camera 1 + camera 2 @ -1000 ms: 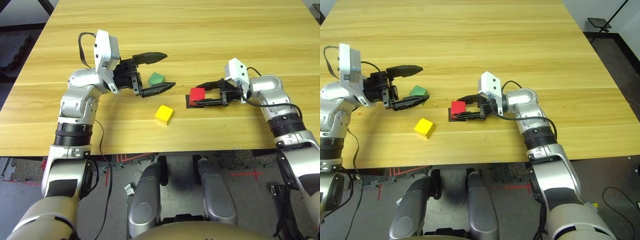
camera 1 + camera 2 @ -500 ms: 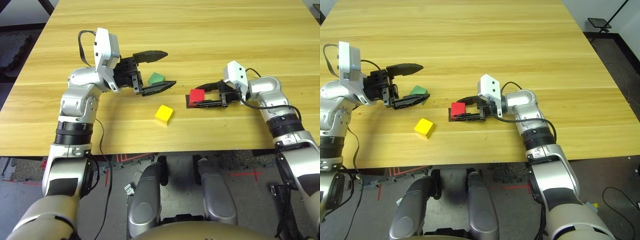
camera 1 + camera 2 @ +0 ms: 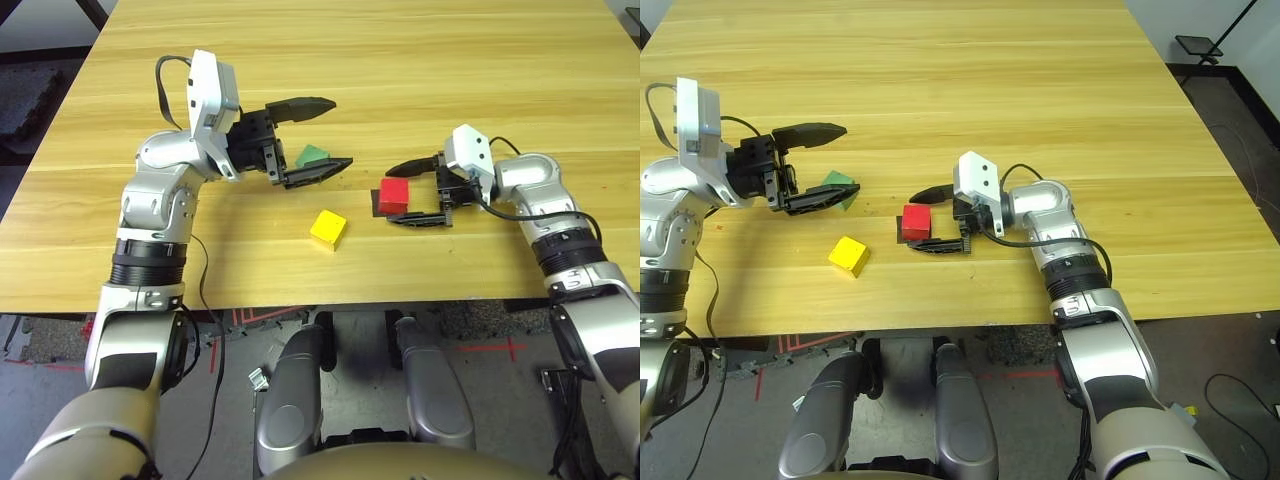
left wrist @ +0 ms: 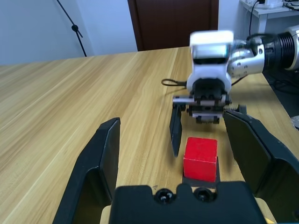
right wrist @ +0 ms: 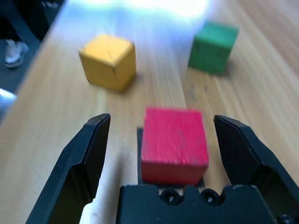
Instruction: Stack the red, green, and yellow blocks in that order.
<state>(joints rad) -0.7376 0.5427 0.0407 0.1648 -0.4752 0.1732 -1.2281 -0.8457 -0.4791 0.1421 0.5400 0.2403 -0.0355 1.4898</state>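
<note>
Pale wood-grained tabletop [image 3: 440, 70] carries three blocks, one of each colour, and one black square patch [image 3: 377, 204]. One red block [image 3: 394, 195] sits on the patch, covering part of it. Relative to that red block, one yellow block [image 3: 328, 229] lies to the left and nearer the robot; one green block [image 3: 312, 156] lies to the left and farther out. Two grippers show: the right one [image 3: 418, 194] has two fingers spread wide around the red block, gripping nothing; the left one [image 3: 318, 141], left of it, is wide open and empty.
</note>
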